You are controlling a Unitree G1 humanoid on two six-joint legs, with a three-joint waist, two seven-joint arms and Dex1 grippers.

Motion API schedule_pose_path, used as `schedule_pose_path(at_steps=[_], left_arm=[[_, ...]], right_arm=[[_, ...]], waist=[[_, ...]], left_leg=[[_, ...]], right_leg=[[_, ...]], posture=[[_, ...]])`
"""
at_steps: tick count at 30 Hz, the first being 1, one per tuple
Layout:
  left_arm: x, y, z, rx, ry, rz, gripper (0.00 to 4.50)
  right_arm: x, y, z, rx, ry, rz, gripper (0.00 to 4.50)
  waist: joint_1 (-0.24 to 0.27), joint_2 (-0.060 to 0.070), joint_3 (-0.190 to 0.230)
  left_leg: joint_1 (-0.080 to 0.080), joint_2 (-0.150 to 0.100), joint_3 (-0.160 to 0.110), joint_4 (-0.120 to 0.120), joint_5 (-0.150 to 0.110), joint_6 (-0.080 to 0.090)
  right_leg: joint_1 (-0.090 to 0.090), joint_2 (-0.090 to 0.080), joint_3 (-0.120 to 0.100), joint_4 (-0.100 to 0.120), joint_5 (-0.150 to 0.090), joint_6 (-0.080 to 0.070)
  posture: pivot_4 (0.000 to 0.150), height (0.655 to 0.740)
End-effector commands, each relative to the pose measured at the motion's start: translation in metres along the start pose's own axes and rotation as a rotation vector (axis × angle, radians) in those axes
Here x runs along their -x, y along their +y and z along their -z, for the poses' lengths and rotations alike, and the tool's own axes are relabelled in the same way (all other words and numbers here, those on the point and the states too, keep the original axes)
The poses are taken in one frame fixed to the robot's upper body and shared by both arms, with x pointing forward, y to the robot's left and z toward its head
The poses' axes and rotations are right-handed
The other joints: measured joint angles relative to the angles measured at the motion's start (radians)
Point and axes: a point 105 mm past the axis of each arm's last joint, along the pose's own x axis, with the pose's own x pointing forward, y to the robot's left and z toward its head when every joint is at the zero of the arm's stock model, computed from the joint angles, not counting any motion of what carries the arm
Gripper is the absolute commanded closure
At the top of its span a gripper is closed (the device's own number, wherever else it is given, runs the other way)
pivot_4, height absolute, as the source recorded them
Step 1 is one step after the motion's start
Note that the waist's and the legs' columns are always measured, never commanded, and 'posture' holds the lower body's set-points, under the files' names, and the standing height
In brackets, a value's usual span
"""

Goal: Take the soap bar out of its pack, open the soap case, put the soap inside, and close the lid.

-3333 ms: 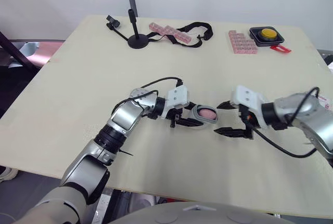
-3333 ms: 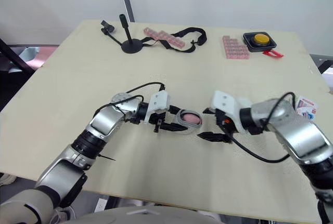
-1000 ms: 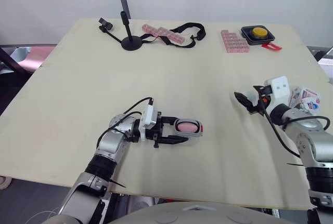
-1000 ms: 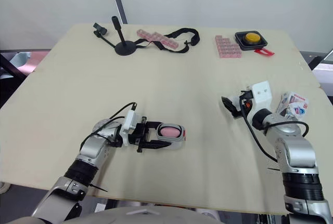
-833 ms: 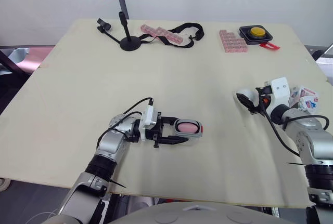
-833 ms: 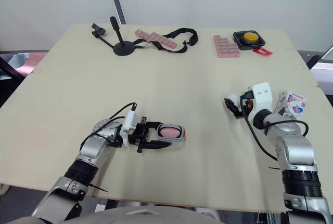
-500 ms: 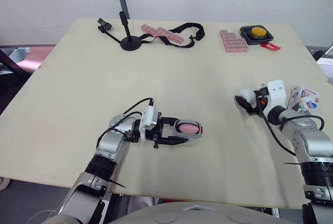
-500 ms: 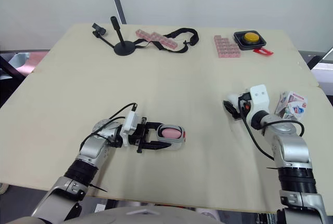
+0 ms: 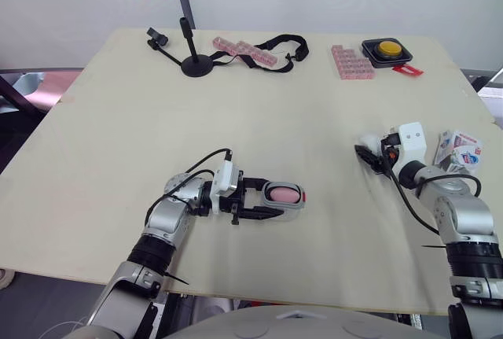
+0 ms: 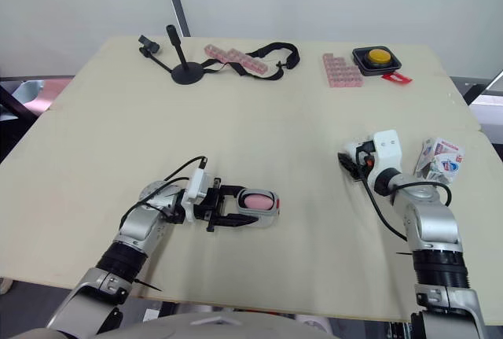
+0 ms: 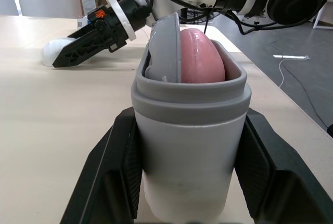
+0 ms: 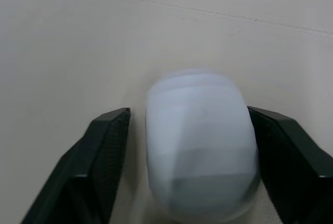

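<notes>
Pale wooden table (image 9: 118, 119), with the work split between its front edge and its right edge. Near the front edge, left of the middle, the left gripper (image 9: 267, 199) is clamped on the grey soap case (image 11: 190, 146), 1 black finger pressed against each side. The pink soap (image 11: 200, 55) already sits in the case and stands above its rim.

Well apart from it, near the right edge, the right gripper (image 12: 188, 112) is low over the white lid (image 12: 200, 146). Its 2 fingers are spread wide on either side of the lid, with a strip of bare table showing beside 1 of them, so nothing is gripped there yet. The emptied soap pack (image 9: 460, 146) lies just beyond, at the right edge.

Only closing the case looks left to do. The lid is smooth and rounded, so an off-centre pinch could squirt it out across the table or toward the edge. Carried crooked, it could catch on the raised soap and fail to seat. Pressing down hard could then tip the case or twist it out of the left gripper's hold.
</notes>
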Motion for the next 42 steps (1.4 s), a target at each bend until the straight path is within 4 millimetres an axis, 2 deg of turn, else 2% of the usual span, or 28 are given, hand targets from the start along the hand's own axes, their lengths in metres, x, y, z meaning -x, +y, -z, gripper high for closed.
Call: schedule_pose_path(at_steps=[1, 8, 10, 15, 20, 23, 29, 33, 42], left_arm=[[0.002, 0.001, -0.004, -0.028, 0.003, -0.003, 2.62], [0.002, 0.003, -0.004, -0.029, 0.009, -0.004, 2.62], [0.002, 0.003, -0.004, -0.030, 0.011, -0.003, 2.62], [0.002, 0.004, -0.004, -0.029, 0.012, 0.001, 2.62], [0.002, 0.005, -0.005, -0.026, 0.012, 0.005, 2.62], [0.001, 0.005, -0.005, -0.023, 0.010, 0.006, 2.62], [0.000, 0.006, -0.005, -0.022, 0.005, 0.006, 2.62], [-0.002, 0.006, -0.007, -0.053, -0.004, 0.004, 2.62], [-0.004, 0.005, -0.006, -0.094, -0.022, -0.010, 2.62]], right_arm=[[0.001, -0.002, -0.011, 0.036, -0.042, 0.007, 2.38], [0.005, 0.001, -0.015, 0.079, -0.057, -0.020, 2.38], [0.009, 0.007, -0.028, 0.130, -0.104, -0.076, 2.38], [0.030, 0.047, -0.079, 0.262, -0.265, -0.386, 2.38], [0.064, 0.106, -0.100, 0.368, -0.277, -0.772, 2.38], [0.080, 0.136, -0.094, 0.429, -0.213, -0.948, 2.38], [0.089, 0.167, -0.078, 0.506, -0.108, -1.076, 2.38], [0.090, 0.179, -0.073, 0.523, -0.080, -1.106, 2.38], [0.088, 0.191, -0.068, 0.547, -0.050, -1.128, 2.38]], waist=[[0.000, 0.000, 0.000], [0.000, 0.000, 0.000], [0.000, 0.000, 0.000], [-0.001, 0.001, 0.001], [0.003, 0.001, 0.001], [0.004, 0.001, 0.001], [0.003, 0.001, 0.001], [0.003, 0.001, 0.001], [0.002, 0.001, 0.001]], left_leg=[[0.000, 0.000, 0.000, 0.000, 0.000, 0.000], [0.000, 0.000, 0.000, 0.000, 0.000, 0.000], [0.000, 0.000, 0.000, 0.000, 0.000, 0.000], [0.000, 0.000, 0.000, 0.000, 0.000, 0.000], [0.000, 0.001, 0.000, 0.000, 0.000, 0.000], [0.000, 0.001, 0.000, 0.000, 0.000, 0.000], [0.000, 0.001, 0.000, 0.000, 0.000, 0.000], [0.001, 0.001, 0.000, 0.000, 0.000, 0.000], [0.000, 0.001, 0.000, 0.000, 0.000, 0.000]], right_leg=[[0.000, 0.000, 0.000, 0.000, 0.000, 0.000], [0.000, 0.000, 0.000, 0.000, 0.000, 0.000], [0.000, 0.000, 0.000, 0.000, 0.000, 0.000], [0.000, 0.000, 0.000, 0.000, 0.000, 0.000], [0.001, 0.001, 0.000, 0.000, 0.000, 0.000], [0.001, 0.001, 0.000, 0.001, 0.000, 0.000], [0.001, 0.001, 0.000, -0.001, 0.000, 0.000], [0.000, 0.001, 0.000, 0.000, 0.000, 0.000], [0.000, 0.001, 0.000, 0.000, 0.000, 0.000]], posture=[[0.150, 0.7395], [0.150, 0.7395], [0.150, 0.7395], [0.150, 0.7395], [0.150, 0.7395], [0.150, 0.7395], [0.150, 0.7395], [0.150, 0.7395], [0.150, 0.7395]])
